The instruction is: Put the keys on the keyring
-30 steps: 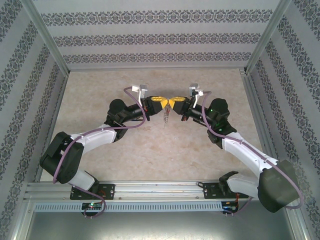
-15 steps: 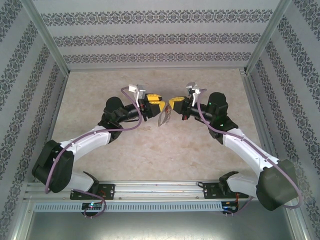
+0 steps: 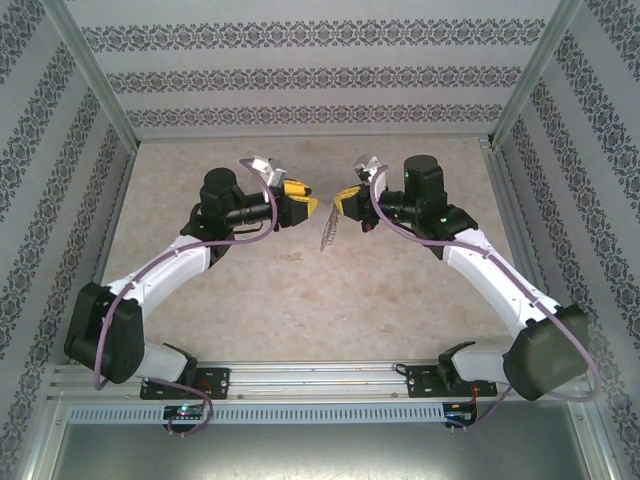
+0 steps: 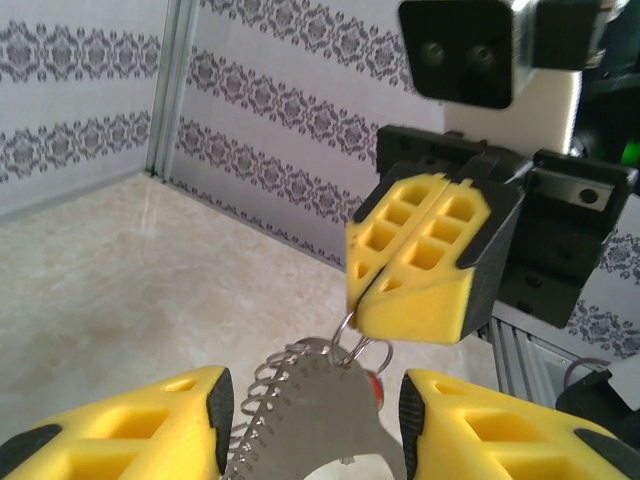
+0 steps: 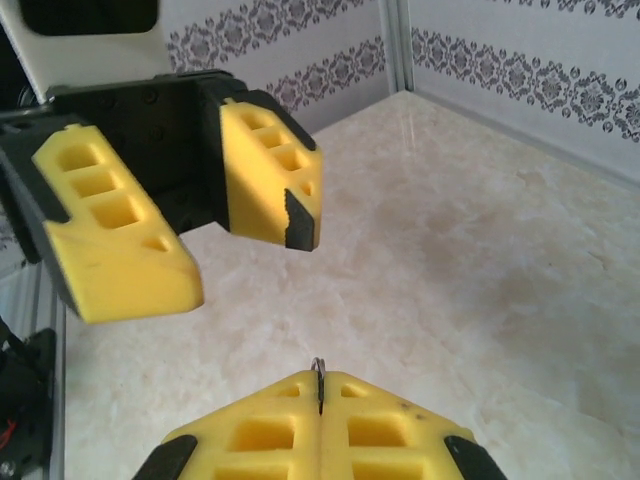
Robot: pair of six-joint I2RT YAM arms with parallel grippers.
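Observation:
The keyring [image 3: 328, 232], a flat grey metal loop with a row of small clips, hangs above the table from a thin wire ring. My right gripper [image 3: 345, 205] is shut on that wire ring [image 5: 318, 374]. In the left wrist view the keyring [image 4: 300, 425] sits between the fingers of my left gripper [image 4: 312, 412], which stands open, and neither pad touches it. The key's red head [image 4: 376, 388] peeks out behind the keyring, just under the right gripper's fingers [image 4: 430, 260]. In the top view my left gripper [image 3: 305, 207] faces the right one across a small gap.
The beige marbled table [image 3: 300, 300] lies below both grippers, closed in by patterned walls and aluminium posts [image 3: 95, 90]. Both arm bases sit on the rail [image 3: 320, 385] at the near edge.
My left gripper has opened and let go of the keyring, then drawn back to the left. Both wrists have shifted toward the back, and the keyring now hangs from the right gripper alone.

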